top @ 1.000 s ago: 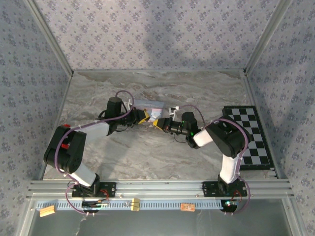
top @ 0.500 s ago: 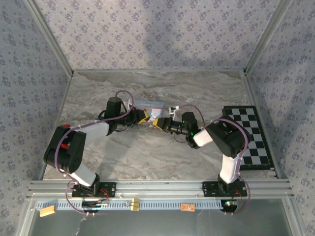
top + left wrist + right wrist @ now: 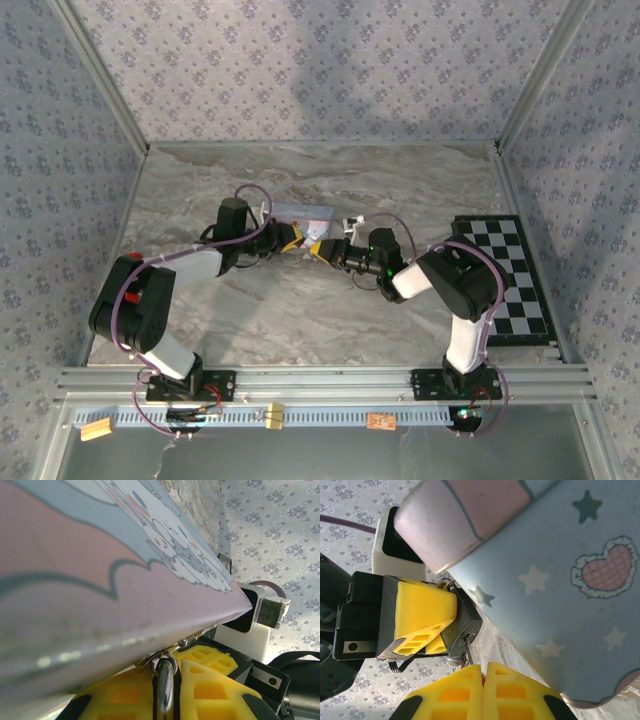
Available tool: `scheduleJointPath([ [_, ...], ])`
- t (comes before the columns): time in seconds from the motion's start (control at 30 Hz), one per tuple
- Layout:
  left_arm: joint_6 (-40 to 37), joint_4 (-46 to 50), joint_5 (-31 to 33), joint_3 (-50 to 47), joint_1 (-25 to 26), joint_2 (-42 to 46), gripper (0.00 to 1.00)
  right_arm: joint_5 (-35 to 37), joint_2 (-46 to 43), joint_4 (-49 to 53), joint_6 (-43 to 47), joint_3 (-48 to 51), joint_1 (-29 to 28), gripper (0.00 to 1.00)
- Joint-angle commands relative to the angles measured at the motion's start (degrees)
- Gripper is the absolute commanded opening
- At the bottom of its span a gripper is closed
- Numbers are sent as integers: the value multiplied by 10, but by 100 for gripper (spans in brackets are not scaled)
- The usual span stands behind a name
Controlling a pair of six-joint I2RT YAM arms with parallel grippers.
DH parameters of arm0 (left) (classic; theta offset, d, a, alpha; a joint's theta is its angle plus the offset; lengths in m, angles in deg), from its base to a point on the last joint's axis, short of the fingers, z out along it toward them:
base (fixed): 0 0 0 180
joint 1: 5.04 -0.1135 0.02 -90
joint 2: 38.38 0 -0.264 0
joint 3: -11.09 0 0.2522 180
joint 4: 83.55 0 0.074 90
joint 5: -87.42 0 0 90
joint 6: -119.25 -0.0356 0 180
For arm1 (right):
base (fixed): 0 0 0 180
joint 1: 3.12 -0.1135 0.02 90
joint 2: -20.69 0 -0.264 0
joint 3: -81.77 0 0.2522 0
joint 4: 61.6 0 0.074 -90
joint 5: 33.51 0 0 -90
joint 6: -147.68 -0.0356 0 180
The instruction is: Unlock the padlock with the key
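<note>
- The padlock (image 3: 462, 622), small and dark, is seen in the right wrist view just under the rounded corner of the pastel tin (image 3: 560, 580), with its silvery upper end touching the tin's edge.
- The padlock is clamped by the left gripper (image 3: 167, 675); its yellow jaws are pressed against the dark body from both sides.
- A thin metal key (image 3: 468, 650) is seen entering the bottom of the padlock, its shaft running down from the keyhole.
- The key is gripped by the right gripper (image 3: 482, 667); its yellow jaws are brought together on the key, with only a narrow seam left between them.
- Whether the shackle is latched or released cannot be told from these views.
- In the left wrist view, the tin's pink and blue cartoon-printed surface is seen close above the jaws, and a silvery rounded part of the padlock is held in the gap between them.
- From above, the two grippers are seen meeting nose to nose near the middle of the marbled bench (image 3: 400, 180), just in front of the tin, which lies flat on the surface.
- A checkerboard mat (image 3: 505, 275) is laid at the right edge of the bench, well apart from the tin and padlock.
</note>
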Motion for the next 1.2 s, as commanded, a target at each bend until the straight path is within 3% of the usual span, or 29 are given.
scheduleJointPath([
  [0.0,-7,-8,-28,5,15,24,0,22,-12,-3,14,-6,-5,0],
  [0.47,-14,-17,-60,7,20,17,0,17,-2,-26,-4,-7,7,0],
  [0.77,-54,43,-62,27,33,28,0,4,1,-28,-10,-19,15,0],
  [1.17,39,-78,0,-2,55,21,0,18,18,-43,-23,-30,-14,0],
])
